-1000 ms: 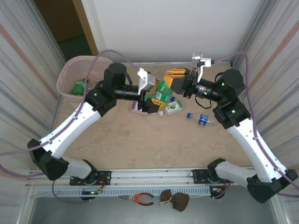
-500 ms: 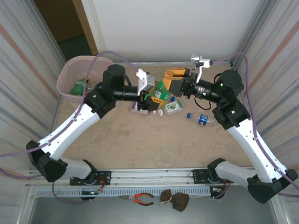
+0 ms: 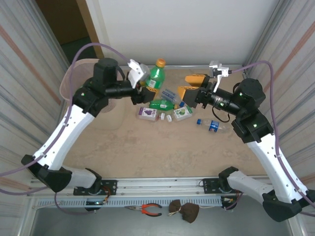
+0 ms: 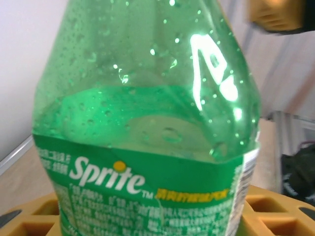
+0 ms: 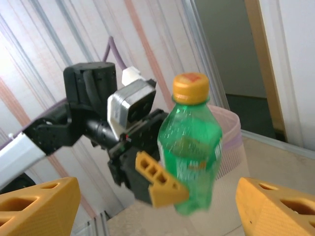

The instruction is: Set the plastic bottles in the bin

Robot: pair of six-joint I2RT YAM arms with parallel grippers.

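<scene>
A green Sprite bottle [image 3: 156, 74] with an orange cap stands upright in the air above the back of the table, and my left gripper [image 3: 149, 88] is shut on its lower body. In the left wrist view the bottle [image 4: 147, 123] sits between my yellow fingers [image 4: 29, 216]. My right gripper [image 3: 189, 86] is open and empty, just right of the bottle. From the right wrist the bottle [image 5: 192, 142] hangs ahead of my spread fingers [image 5: 39, 206], with the pink bin [image 5: 229, 142] behind it. The bin [image 3: 66, 83] stands at the back left, partly behind my left arm.
More bottles lie mid-table: a purple-labelled one [image 3: 146, 113], a green one [image 3: 161, 104], a clear one [image 3: 171, 94], a green-labelled one [image 3: 183, 112] and a blue-capped one [image 3: 211, 124]. A white cap [image 3: 169, 118] lies among them. Corrugated walls close both sides.
My right gripper has let go of the green bottle, opened and drawn back to the right. My left gripper, shut on the bottle, has moved it towards the back left.
</scene>
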